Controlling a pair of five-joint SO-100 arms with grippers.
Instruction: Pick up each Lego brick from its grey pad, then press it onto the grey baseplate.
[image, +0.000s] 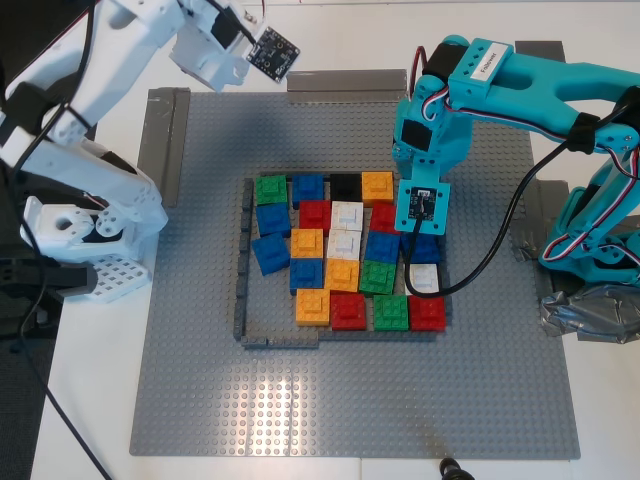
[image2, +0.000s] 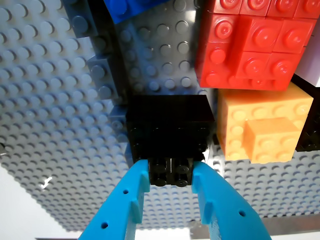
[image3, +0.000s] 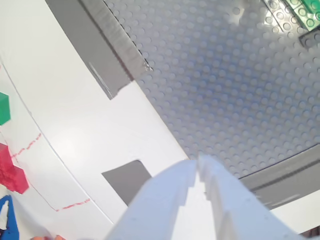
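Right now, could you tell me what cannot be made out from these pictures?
- First wrist view: whether the black brick in my first hand is pressed down; black against black.
- Exterior view: the teal arm hides that hand's tips.
- Second wrist view: the edge cuts off a green brick.

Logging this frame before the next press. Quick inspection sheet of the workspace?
Surface: grey baseplate on a white table, grey tape strips at its edges.
Job's things: small black brick between my first gripper's fingers, against a larger black brick on the baseplate; an orange brick sits beside it. One empty grey pad on the table.
Clutter: red, blue, green, white and orange bricks packed inside the dark-grey frame.
Grippers: first gripper shut on the small black brick; second gripper shut, empty, above the table.
Cables: black cable looping off the teal arm.
Surroundings: loose bricks at the second wrist view's edge.
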